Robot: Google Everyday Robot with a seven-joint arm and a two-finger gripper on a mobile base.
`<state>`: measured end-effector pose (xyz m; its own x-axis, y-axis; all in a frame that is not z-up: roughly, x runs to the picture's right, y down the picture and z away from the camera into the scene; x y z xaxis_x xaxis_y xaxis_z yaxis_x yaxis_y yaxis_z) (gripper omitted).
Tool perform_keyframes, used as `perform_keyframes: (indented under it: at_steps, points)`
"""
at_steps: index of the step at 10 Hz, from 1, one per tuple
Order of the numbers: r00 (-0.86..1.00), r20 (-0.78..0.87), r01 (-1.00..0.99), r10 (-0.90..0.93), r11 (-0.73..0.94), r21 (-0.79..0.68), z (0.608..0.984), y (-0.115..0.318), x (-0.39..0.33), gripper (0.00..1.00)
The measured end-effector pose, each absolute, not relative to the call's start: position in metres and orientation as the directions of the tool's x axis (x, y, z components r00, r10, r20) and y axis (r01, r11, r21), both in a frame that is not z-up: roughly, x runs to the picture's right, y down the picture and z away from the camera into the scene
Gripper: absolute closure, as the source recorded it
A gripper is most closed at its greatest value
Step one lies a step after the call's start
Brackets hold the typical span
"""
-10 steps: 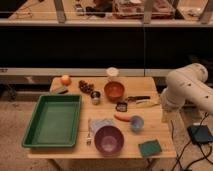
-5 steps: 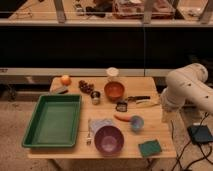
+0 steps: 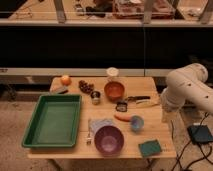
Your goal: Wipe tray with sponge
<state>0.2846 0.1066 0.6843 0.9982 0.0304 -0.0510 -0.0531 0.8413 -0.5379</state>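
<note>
A large green tray (image 3: 32, 122) lies on the left part of the wooden table. A small square teal-green sponge (image 3: 150, 148) lies flat at the table's front right corner, far from the tray. The white robot arm (image 3: 187, 90) hangs over the table's right edge, above and behind the sponge. Its gripper is hidden below the arm's bulk, so I cannot see its fingers.
On the table: a purple bowl (image 3: 109, 139), a pale folded cloth (image 3: 101, 123) with a fork (image 3: 89, 134), a carrot (image 3: 123, 118), a small blue cup (image 3: 136, 122), an orange bowl (image 3: 114, 90), a white cup (image 3: 112, 74), a tin (image 3: 95, 96), grapes (image 3: 86, 87), an orange (image 3: 65, 79), a grey block (image 3: 60, 90), a knife (image 3: 139, 98).
</note>
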Motion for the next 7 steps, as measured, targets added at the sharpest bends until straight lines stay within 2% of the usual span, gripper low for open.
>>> perform_keyframes:
  at_steps: [2, 7]
  points:
    - [0.999, -0.038, -0.042, 0.025, 0.841, -0.54, 0.685, 0.118, 0.281, 0.35]
    - [0.998, 0.068, 0.033, 0.003, 0.858, -0.513, 0.685, 0.192, 0.269, 0.35]
